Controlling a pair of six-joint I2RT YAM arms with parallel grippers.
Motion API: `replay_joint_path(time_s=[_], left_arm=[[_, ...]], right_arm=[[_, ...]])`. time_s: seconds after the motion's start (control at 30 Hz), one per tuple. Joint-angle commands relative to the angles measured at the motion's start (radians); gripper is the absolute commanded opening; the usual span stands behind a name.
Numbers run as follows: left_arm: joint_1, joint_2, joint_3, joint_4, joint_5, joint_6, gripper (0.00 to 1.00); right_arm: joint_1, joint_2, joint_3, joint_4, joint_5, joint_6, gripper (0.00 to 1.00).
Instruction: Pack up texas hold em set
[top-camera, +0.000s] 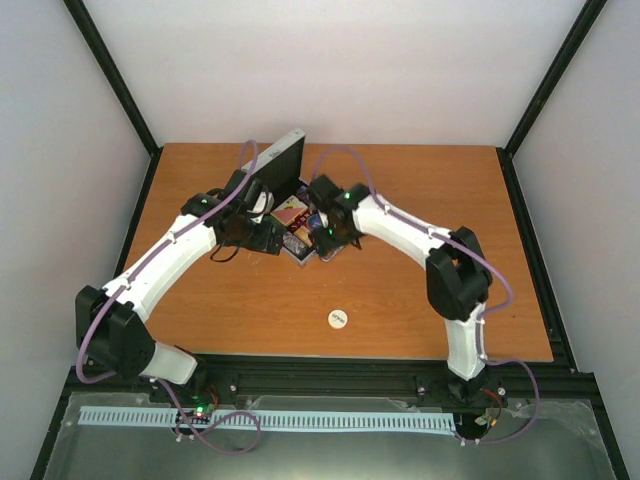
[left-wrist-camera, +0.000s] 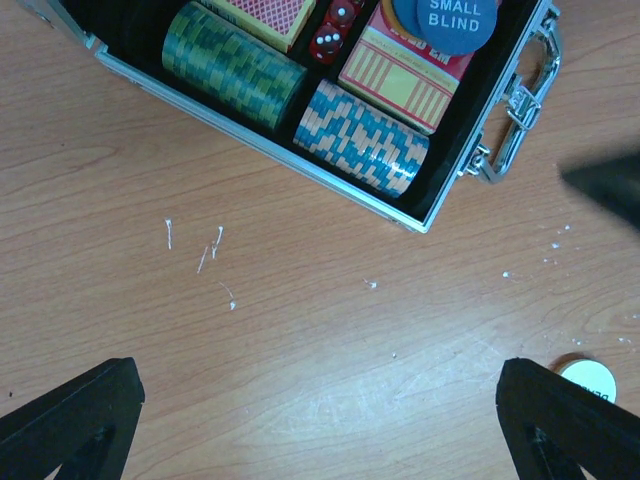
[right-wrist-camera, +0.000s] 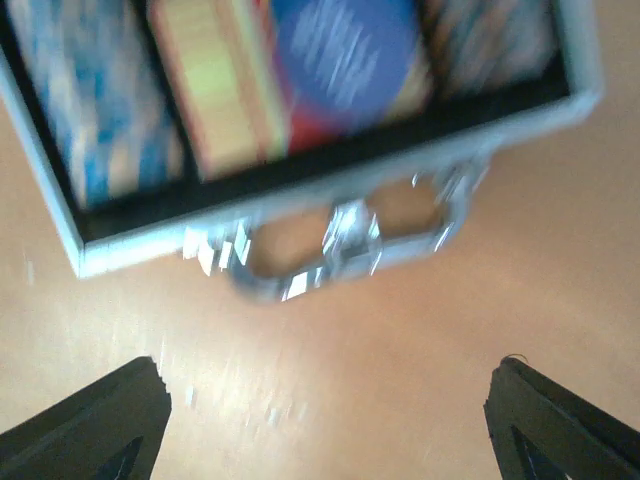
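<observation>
The silver case (top-camera: 297, 248) of the texas hold em set stands open mid-table, lid (top-camera: 275, 160) up. Its black tray (left-wrist-camera: 300, 163) holds a green chip stack (left-wrist-camera: 230, 65), a blue chip stack (left-wrist-camera: 362, 138), red dice (left-wrist-camera: 335, 30), a red-orange deck (left-wrist-camera: 400, 75) and a blue "SMALL BLIND" disc (left-wrist-camera: 455, 20). A white disc (top-camera: 337, 319) lies loose on the wood. My left gripper (left-wrist-camera: 320, 420) hangs open over bare table beside the case. My right gripper (right-wrist-camera: 325, 420) is open and empty in front of the case handle (right-wrist-camera: 340, 245); that view is blurred.
The wooden table (top-camera: 420, 200) sits inside white walls and a black frame. Both arms meet at the case, left arm (top-camera: 165, 250) on its left side and right arm (top-camera: 410, 235) on its right. Small white specks (left-wrist-camera: 210, 250) dot the wood.
</observation>
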Motion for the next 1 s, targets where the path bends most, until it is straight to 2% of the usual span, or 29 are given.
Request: replay_joint_path(time_s=[0.0, 0.13, 0.3, 0.63, 0.97], left_arm=[[0.008, 0.000, 0.059, 0.007, 0.008, 0.018, 1.00], [0.008, -0.002, 0.069, 0.004, 0.010, 0.018, 1.00], [0.008, -0.004, 0.044, 0.013, 0.019, 0.013, 1.00], [0.008, -0.017, 0.006, 0.026, 0.024, 0.007, 1.00], [0.008, -0.025, -0.005, 0.021, 0.010, 0.012, 1.00]], right_arm=[[0.103, -0.144, -0.291, 0.029, -0.028, 0.062, 0.88], [0.191, -0.235, -0.464, 0.055, -0.070, 0.117, 0.87], [0.264, -0.267, -0.562, 0.093, -0.104, 0.143, 0.87], [0.301, -0.195, -0.578, 0.138, -0.112, 0.144, 0.86], [0.301, -0.170, -0.628, 0.158, -0.118, 0.149, 0.80]])
